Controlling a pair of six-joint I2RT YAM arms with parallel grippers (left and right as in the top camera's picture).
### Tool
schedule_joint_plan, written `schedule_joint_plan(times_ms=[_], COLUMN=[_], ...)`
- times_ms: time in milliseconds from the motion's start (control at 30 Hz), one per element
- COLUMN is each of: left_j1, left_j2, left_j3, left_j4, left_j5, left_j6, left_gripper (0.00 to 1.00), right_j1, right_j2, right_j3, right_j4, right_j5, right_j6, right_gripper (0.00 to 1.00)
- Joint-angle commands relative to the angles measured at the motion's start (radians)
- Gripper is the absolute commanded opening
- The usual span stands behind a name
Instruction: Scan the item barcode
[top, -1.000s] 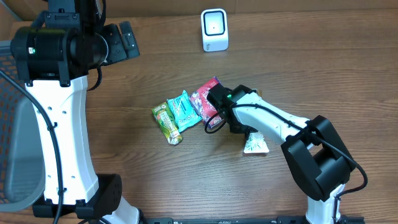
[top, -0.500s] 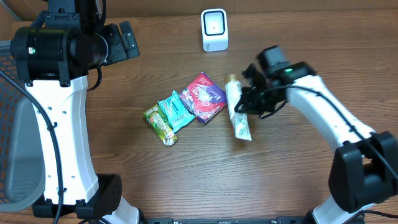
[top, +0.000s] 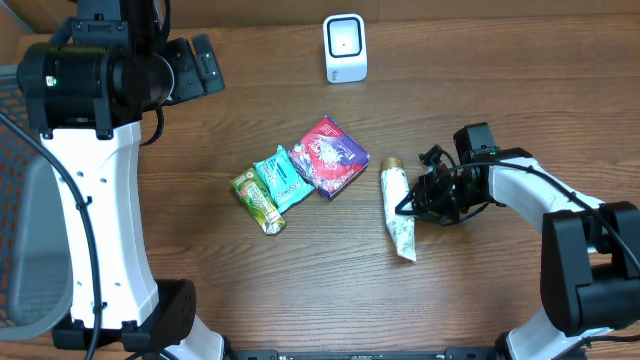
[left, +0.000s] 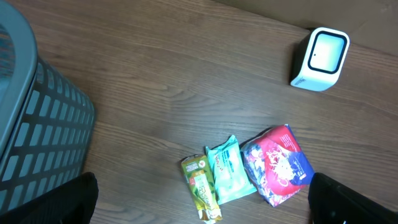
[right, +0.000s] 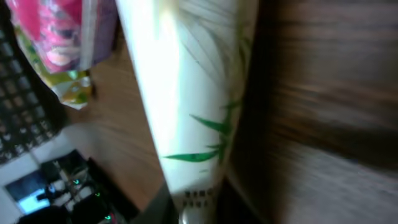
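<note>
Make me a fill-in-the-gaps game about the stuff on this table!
1. Near the tube lie ___ packets in a row.
2. The packet closest to the tube is ___.
3. The end effector beside the tube belongs to the ___ arm.
4. The scanner has a body coloured ___.
Missing words: three, red, right, white.
</note>
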Motion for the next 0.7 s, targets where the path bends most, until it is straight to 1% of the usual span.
schedule_joint_plan(times_ms=[0, 33, 67, 133, 200, 333, 433, 533, 567, 667], left_j1=[0.000, 0.000, 0.000, 0.000, 0.000, 0.000, 0.000, 0.000, 0.000, 0.000], left_j2=[-0.002, -0.002, -0.002, -0.002, -0.002, -0.002, -0.002, -0.002, -0.002, -0.002], left_j3=[-0.002, -0.002, -0.002, -0.002, -0.002, -0.002, -0.002, -0.002, -0.002, -0.002], left_j4=[0.001, 0.001, 0.001, 0.001, 0.001, 0.001, 0.001, 0.001, 0.001, 0.001], left_j5=[0.008, 0.008, 0.008, 0.008, 0.008, 0.008, 0.008, 0.008, 0.008, 0.008], left_j6=[-0.011, -0.011, -0.011, -0.011, -0.011, -0.011, -0.011, -0.011, -0.011, -0.011], left_gripper=[0.99, 1.00, 1.00, 1.00, 1.00, 1.00, 1.00, 1.00, 1.00, 0.99], right_j1=[-0.005, -0.006, -0.006, -0.006, -0.006, 0.009, 0.065, 0.164, 0.192, 0.319], right_j2=[-0.024, -0.024, -0.024, -0.024, -0.024, -0.024, -0.024, -0.024, -0.024, -0.024], right_j3=[0.008, 0.014, 0.025, 0.061, 0.128, 0.291, 0.417, 0.459, 0.459, 0.449], right_j4=[0.011, 0.006, -0.004, -0.041, -0.113, -0.270, -0.385, -0.450, -0.460, -0.492], right_j5=[0.141, 0.185, 0.226, 0.289, 0.371, 0.521, 0.591, 0.651, 0.673, 0.798], right_j6=[0.062, 0.076, 0.077, 0.077, 0.077, 0.076, 0.060, 0.048, 0.055, 0.125], right_gripper=[0.38, 0.43, 0.52, 0.58, 0.63, 0.66, 0.66, 0.66, 0.68, 0.69])
